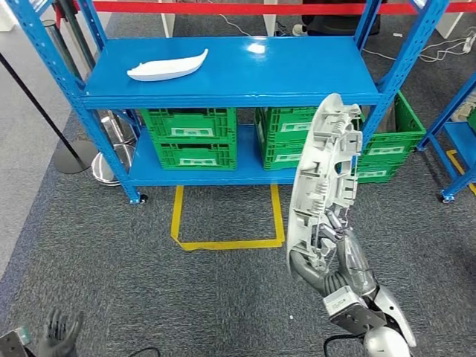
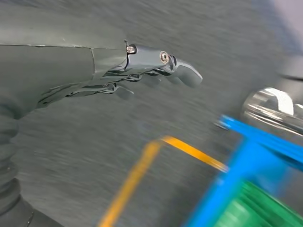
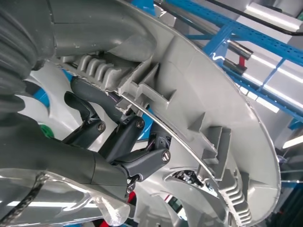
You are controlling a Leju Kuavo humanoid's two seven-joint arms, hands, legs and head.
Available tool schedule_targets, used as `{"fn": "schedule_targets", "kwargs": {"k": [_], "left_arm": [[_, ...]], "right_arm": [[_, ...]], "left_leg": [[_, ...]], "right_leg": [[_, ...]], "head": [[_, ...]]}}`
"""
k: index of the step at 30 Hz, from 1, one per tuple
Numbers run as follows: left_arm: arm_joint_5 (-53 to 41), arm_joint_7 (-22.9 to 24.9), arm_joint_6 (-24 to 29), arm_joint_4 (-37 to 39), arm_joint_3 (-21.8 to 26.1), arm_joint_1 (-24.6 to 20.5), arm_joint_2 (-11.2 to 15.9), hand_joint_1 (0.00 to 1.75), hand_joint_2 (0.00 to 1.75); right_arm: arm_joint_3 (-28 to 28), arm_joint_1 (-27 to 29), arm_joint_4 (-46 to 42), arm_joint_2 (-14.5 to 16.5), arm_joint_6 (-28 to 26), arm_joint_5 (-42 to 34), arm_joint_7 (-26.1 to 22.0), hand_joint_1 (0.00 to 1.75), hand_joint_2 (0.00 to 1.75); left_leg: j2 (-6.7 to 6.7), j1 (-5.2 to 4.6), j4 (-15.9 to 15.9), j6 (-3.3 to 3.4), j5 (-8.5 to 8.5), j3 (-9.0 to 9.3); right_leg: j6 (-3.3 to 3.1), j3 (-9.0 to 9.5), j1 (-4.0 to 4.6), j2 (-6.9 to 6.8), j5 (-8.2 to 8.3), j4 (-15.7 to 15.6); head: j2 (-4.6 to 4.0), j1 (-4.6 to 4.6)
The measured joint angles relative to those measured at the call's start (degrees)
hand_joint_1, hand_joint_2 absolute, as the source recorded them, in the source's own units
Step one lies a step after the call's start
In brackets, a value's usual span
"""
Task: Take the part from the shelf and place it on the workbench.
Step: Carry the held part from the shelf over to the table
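Note:
My right hand (image 1: pixel 331 271) grips a long grey plastic part (image 1: pixel 324 186) by its lower end and holds it upright in front of the blue shelf (image 1: pixel 236 74). Up close in the right wrist view, the ribbed grey part (image 3: pixel 200 104) lies across my right hand (image 3: pixel 118 137), whose dark fingers wrap its edge. A second white curved part (image 1: pixel 167 68) lies on the shelf's upper board at the left. My left hand (image 1: pixel 59 335) hangs low at the lower left, holding nothing, fingers spread. The left wrist view shows my left hand (image 2: pixel 150 71) over blurred grey carpet.
Green crates (image 1: pixel 190 137) fill the shelf's lower level. A yellow tape outline (image 1: pixel 227 242) marks the carpet before the shelf. A stanchion base (image 1: pixel 76 156) stands at the left and another blue shelf (image 1: pixel 457 149) at the right.

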Motion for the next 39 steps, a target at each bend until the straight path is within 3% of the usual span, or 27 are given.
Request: {"fn": "schedule_targets", "kwargs": {"k": [2,3,4,5,7,9,12,14,17,18,19,20,22,24,28,30,32,33,34,35,36,38,39], "left_arm": [[-1.3,1.1,2.6,3.8,0.5,0.3,0.2,0.0,1.75],[-1.8,2.0,3.8,5.5,0.7,0.6,0.3,0.0,1.75],[-2.2,2.8,4.7,7.0,0.9,0.9,0.4,0.0,1.75],[-2.5,3.6,5.5,8.3,1.1,1.1,0.4,0.0,1.75],[-2.8,4.7,6.0,10.2,1.6,1.5,0.4,0.0,1.75],[-3.4,5.3,6.1,11.5,1.9,1.7,0.4,0.0,1.75],[-4.6,6.1,6.6,12.6,1.9,1.9,0.5,0.0,1.75],[-4.8,6.6,7.0,13.2,1.9,2.0,0.6,0.0,1.75],[-4.8,6.9,7.2,13.7,2.0,2.0,0.8,0.0,1.75],[-4.8,7.0,7.2,13.9,2.0,2.0,0.8,0.0,1.75],[-4.8,7.1,7.2,14.1,2.0,2.1,0.8,0.0,1.75],[-4.8,7.1,7.2,14.2,2.0,2.1,0.8,0.0,1.75],[-4.8,7.1,7.2,14.3,2.0,2.1,0.9,0.0,1.75],[-5.0,7.4,7.6,14.4,2.0,2.0,0.9,0.0,1.75],[-6.1,8.9,9.1,14.7,2.0,2.1,0.8,0.0,1.75],[-6.6,9.3,9.4,14.8,2.0,2.2,0.7,0.0,1.75],[-6.9,9.5,9.6,14.9,2.0,2.2,0.5,0.0,1.75],[-7.0,9.7,9.8,15.0,2.0,2.3,0.5,0.0,1.75],[-7.1,9.9,10.1,15.0,2.0,2.3,0.4,0.0,1.75],[-7.2,10.1,10.4,15.1,2.0,2.4,0.3,0.0,1.75],[-7.4,10.4,10.7,15.2,2.0,2.4,0.2,0.0,1.75],[-7.7,10.8,11.1,15.3,2.0,2.5,-0.1,0.0,1.75],[-7.7,10.9,11.1,15.3,2.0,2.5,-0.2,0.0,1.75]], "right_arm": [[-0.2,1.4,-0.1,0.0,-0.6,-0.1,-0.6,1.75,1.75],[-0.2,1.9,-0.1,0.0,-0.8,0.0,-0.8,1.75,1.75],[-0.2,2.4,-0.1,0.0,-1.0,0.0,-0.9,1.75,1.75],[-0.2,2.6,-0.1,0.0,-1.1,0.1,-0.9,1.75,1.75],[-0.2,2.6,-0.1,0.0,-1.3,0.3,-0.8,1.75,1.75],[-0.2,2.2,-0.1,0.0,-1.4,0.6,-0.8,1.75,1.75],[-0.1,1.8,0.0,0.0,-1.6,0.8,-0.8,1.75,1.75],[-0.1,1.7,0.1,0.0,-1.7,0.8,-0.7,1.75,1.75],[-0.1,1.4,0.3,0.0,-1.9,0.9,-0.7,1.75,1.75],[-0.1,1.4,0.4,0.1,-1.9,0.9,-0.7,1.75,1.75],[-0.1,1.4,0.5,0.1,-1.9,0.9,-0.7,1.75,1.75],[-0.1,1.4,0.6,0.1,-1.9,0.9,-0.7,1.75,1.75],[-0.1,1.4,0.7,0.1,-1.9,0.9,-0.7,1.75,1.75],[-0.1,1.3,0.7,0.1,-1.9,1.1,-0.7,1.75,1.75],[0.0,1.2,0.7,0.0,-2.5,1.7,-0.8,1.75,1.75],[0.1,1.2,0.7,0.0,-2.8,2.2,-0.7,1.75,1.75],[0.2,1.2,0.7,0.0,-3.0,2.5,-0.6,1.75,1.75],[0.2,1.3,0.7,0.0,-3.1,2.6,-0.5,1.75,1.75],[0.3,1.3,0.7,0.0,-3.1,2.7,-0.3,1.75,1.75],[0.2,1.3,0.7,0.0,-3.1,2.7,-0.1,1.75,1.75],[0.2,1.3,0.7,0.0,-3.1,2.7,0.0,1.75,1.75],[0.2,1.2,0.7,0.0,-3.1,2.7,0.1,1.75,1.75],[0.2,1.1,0.7,0.0,-3.1,2.8,0.1,1.75,1.75]], "left_leg": [[0.02,-0.13,0.0,0.31,0.17,-0.26],[0.06,-0.22,0.1,0.36,0.21,-0.37],[0.09,-0.28,0.2,0.38,0.24,-0.45],[0.11,-0.33,0.3,0.38,0.25,-0.51],[0.11,-0.45,0.6,0.28,0.22,-0.64],[0.08,-0.64,1.1,-0.12,0.32,-1.11],[-0.02,-0.64,1.4,-0.99,0.64,-1.74],[-0.13,-0.56,3.2,-1.65,-0.94,-2.48],[-0.17,-0.14,12.9,-2.63,-6.59,-6.21],[-0.17,0.0,15.8,-2.81,-7.66,-7.2],[-0.17,0.1,16.9,-2.9,-7.7,-7.38],[-0.17,0.18,15.7,-2.9,-6.65,-6.47],[-0.18,0.25,8.3,-2.64,-3.06,-2.35],[-0.2,0.1,2.0,-2.19,-1.2,0.75],[-0.14,0.0,0.4,-0.97,-0.62,0.76],[-0.03,0.19,0.0,-0.14,-0.01,0.49],[0.02,0.1,0.0,0.31,0.36,0.0],[0.04,0.0,0.0,0.42,0.5,-0.23],[0.04,-0.09,0.1,0.47,0.63,-0.41],[0.04,-0.16,0.1,0.46,0.72,-0.53],[0.02,-0.22,0.2,0.42,0.77,-0.6],[-0.03,-0.39,0.6,0.23,0.81,-0.77],[-0.06,-0.49,0.8,0.02,0.88,-1.0]], "right_leg": [[0.25,-2.76,0.0,0.01,-3.64,7.4],[0.32,-3.6,0.01,0.01,-4.46,9.9],[0.32,-3.48,0.02,0.01,-4.26,10.4],[0.25,-2.23,0.04,0.0,-3.08,8.7],[-0.1,2.35,0.12,0.01,-0.01,1.1],[-0.49,5.44,0.28,0.02,1.19,-4.4],[-1.23,5.57,0.32,-0.05,1.44,-5.3],[-1.95,5.45,0.05,-0.21,1.93,-5.6],[-2.46,4.99,-0.08,-0.36,2.41,-5.8],[-2.47,4.83,-0.07,-0.37,2.52,-5.7],[-2.44,4.7,-0.07,-0.37,2.63,-5.7],[-2.4,4.61,-0.07,-0.35,2.74,-5.7],[-2.21,4.55,-0.07,-0.31,2.91,-5.7],[-1.75,4.27,0.1,-0.27,3.14,-5.5],[-0.42,3.49,0.16,-0.22,3.41,-5.4],[-0.03,1.99,0.13,-0.15,0.82,-2.3],[0.18,-0.94,0.09,-0.11,-3.44,5.1],[0.24,-2.2,0.08,-0.11,-4.85,8.5],[0.26,-2.67,0.09,-0.1,-5.25,10.4],[0.22,-2.03,0.1,-0.11,-4.52,9.9],[0.09,-0.28,0.1,-0.11,-2.93,7.2],[-0.29,4.47,0.21,-0.12,0.14,-1.0],[-0.48,6.12,0.29,-0.11,0.86,-3.9]], "head": [[0.0,0.13],[0.0,0.11],[0.0,0.13],[0.0,0.13],[0.0,0.12],[0.0,0.07],[0.0,0.05],[0.0,-0.13],[0.0,-0.41],[0.0,-0.39],[0.0,-0.4],[0.0,-0.4],[0.0,-0.4],[0.0,-0.37],[0.0,-0.31],[0.0,-0.18],[0.0,-0.07],[0.0,-0.08],[0.0,-0.08],[0.0,-0.08],[0.0,-0.09],[0.0,-0.07],[0.0,-0.09]]}}
